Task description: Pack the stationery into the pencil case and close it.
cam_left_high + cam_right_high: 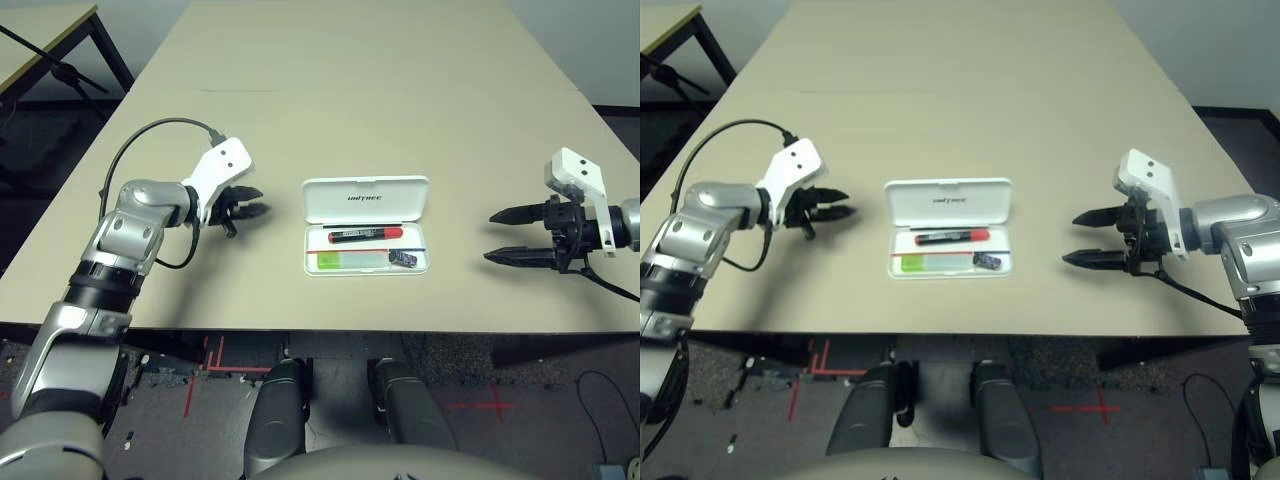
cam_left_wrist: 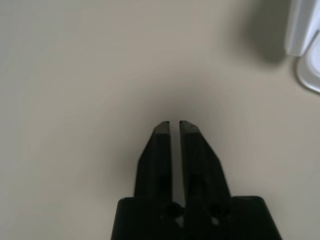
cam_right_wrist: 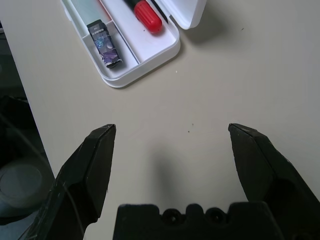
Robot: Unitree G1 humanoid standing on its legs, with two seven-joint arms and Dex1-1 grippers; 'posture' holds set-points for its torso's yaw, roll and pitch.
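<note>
Beige table [image 1: 400,100], plain and roomy, dark floor past the edges with another table corner poking in at the far left. Case [image 1: 366,240] sitting open dead centre, lid flipped back away from the robot and propped up, tray facing up. All three bits already inside: marker [image 1: 365,235] in the far slot, highlighter [image 1: 350,261] in the near slot, and the stubby piece [image 3: 106,44] tucked at the right end of that near slot. So packing looks done, only the lid left to swing down.

Left gripper [image 1: 252,207] off to the left of the case, well apart, fingers pinched nearly together with nothing between them. Right gripper [image 1: 505,236] out on the right, also well apart, fingers spread wide and empty, pointing at the case. Looks like the right one's parked clear and the left one's on the move, so the lid can be reached from either side, though just a guess.

Hard to make out: lid lettering too small to read properly, label on the stubby piece just a dark smear. Left wrist view catches only a cut-off corner of the case. Hinge itself hidden behind the raised lid.
</note>
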